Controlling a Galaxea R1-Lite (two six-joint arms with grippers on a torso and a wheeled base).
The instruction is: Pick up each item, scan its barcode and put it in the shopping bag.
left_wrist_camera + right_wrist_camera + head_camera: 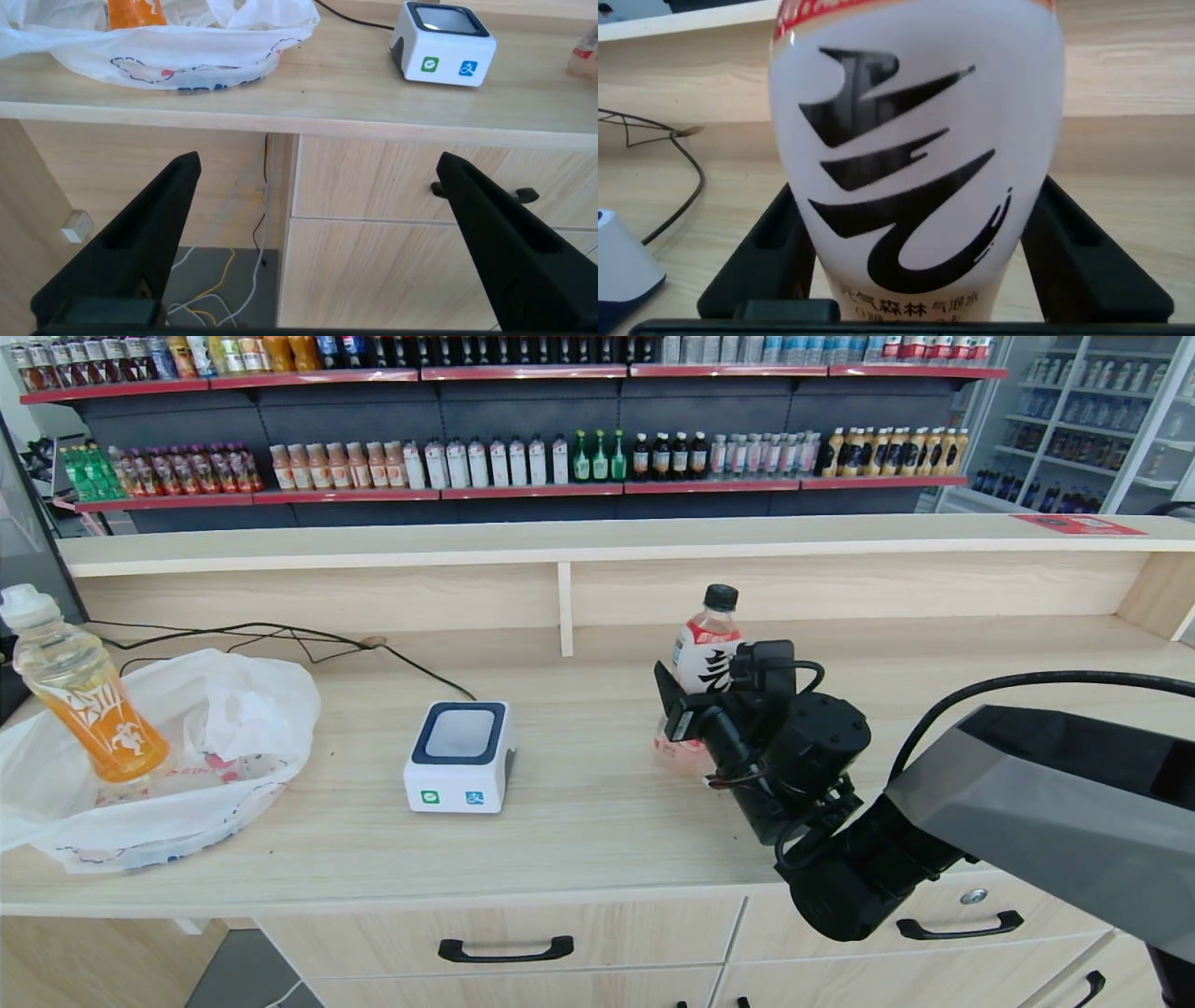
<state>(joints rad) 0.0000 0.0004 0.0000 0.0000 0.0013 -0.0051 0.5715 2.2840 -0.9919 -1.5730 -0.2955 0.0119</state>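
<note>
The right gripper (693,698) is closed on the white-labelled bottle (707,642), which stands upright on the counter (579,812), well right of the scanner (460,756). The left gripper (318,224) hangs open below the counter edge. An orange bottle (84,695) sits in the bag (238,709).

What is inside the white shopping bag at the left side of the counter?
An orange drink bottle stands tilted in the shopping bag. Its base shows plainly, not covered by the plastic. The crumpled folds hide whether anything else lies inside.
</note>
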